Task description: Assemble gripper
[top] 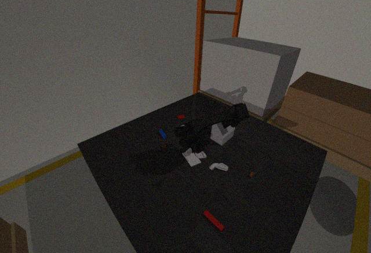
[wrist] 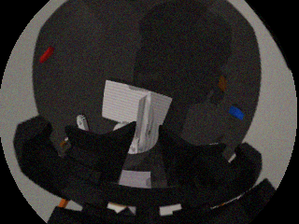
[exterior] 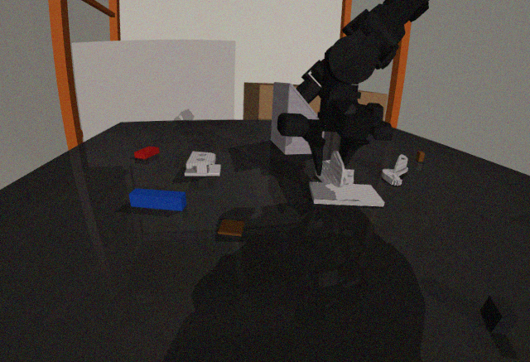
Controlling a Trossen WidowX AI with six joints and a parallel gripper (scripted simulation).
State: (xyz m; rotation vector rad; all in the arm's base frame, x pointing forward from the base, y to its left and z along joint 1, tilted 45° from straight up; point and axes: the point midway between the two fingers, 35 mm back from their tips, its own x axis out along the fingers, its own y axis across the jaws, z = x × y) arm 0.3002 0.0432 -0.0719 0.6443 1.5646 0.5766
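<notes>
- Clearly, the hand is pinching a white jaw between its two fingers, with its blade standing upright
- This held jaw is over one side of a flat white plate; whether it touches the plate or sits on a pin, I cannot tell
- A low white piece shows right by the plate, partly behind the held jaw in the exterior view
- The other jaw lies on the worktop, apart from the plate, so the two jaws are not meshed
- Well off on the opposite side is a stepped white piece, resting on the worktop and mostly hidden by the arm in the top view
- A blue block and an orange-brown tile lie on that same side
- Behind the hand in the exterior view stands a pale wedge-shaped block, near the plate but apart from it
- A long red bar lies well away from the white parts, toward the bottom of the top view
</notes>
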